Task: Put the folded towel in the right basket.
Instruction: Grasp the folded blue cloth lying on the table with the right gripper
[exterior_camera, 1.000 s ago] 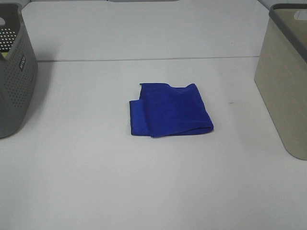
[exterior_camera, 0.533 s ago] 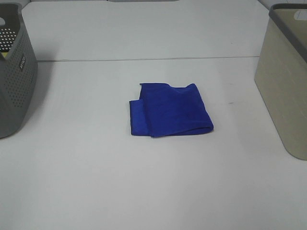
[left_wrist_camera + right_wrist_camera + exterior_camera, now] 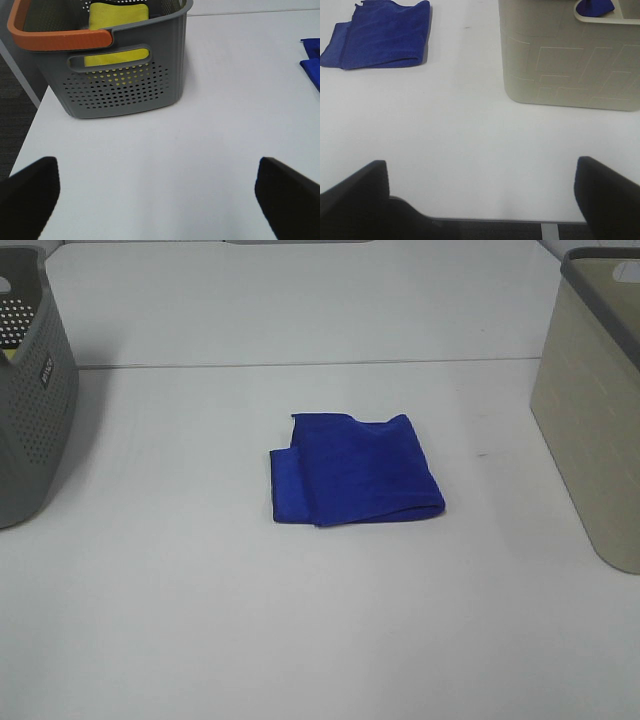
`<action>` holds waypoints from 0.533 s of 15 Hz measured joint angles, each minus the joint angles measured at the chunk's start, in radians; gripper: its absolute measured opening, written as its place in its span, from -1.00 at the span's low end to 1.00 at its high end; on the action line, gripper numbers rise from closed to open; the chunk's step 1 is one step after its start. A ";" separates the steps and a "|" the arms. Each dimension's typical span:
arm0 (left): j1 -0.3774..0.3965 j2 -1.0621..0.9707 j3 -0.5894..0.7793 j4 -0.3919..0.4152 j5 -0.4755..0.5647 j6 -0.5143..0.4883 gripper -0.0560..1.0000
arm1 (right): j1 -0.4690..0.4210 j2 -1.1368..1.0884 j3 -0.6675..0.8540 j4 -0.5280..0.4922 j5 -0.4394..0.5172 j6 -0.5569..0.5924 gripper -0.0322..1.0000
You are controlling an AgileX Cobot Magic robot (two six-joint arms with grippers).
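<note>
A folded blue towel [image 3: 352,470] lies flat in the middle of the white table; it also shows in the right wrist view [image 3: 379,34], and its edge in the left wrist view [image 3: 312,62]. The beige right basket [image 3: 592,410] stands at the table's right edge; in the right wrist view [image 3: 570,65] something blue [image 3: 594,7] lies inside it. Neither gripper shows in the exterior view. My left gripper [image 3: 159,192] is open and empty above bare table near the grey basket. My right gripper [image 3: 482,197] is open and empty near the table's front edge, away from the towel.
A grey perforated basket [image 3: 30,390] with an orange handle [image 3: 60,37] stands at the left edge and holds a yellow cloth [image 3: 117,12]. A seam line [image 3: 300,364] crosses the table behind the towel.
</note>
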 joint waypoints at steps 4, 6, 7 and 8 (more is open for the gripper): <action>0.000 0.000 0.000 0.000 0.000 0.000 0.98 | 0.000 0.000 0.000 0.000 0.000 0.000 0.94; 0.000 0.000 0.000 0.000 0.000 0.000 0.98 | 0.000 0.000 0.000 0.003 0.000 0.000 0.94; 0.000 0.000 0.000 0.000 0.000 0.000 0.98 | 0.000 0.002 -0.007 0.015 0.000 0.000 0.94; 0.000 0.000 0.000 0.000 0.000 0.000 0.98 | 0.000 0.013 -0.023 0.026 0.000 0.001 0.94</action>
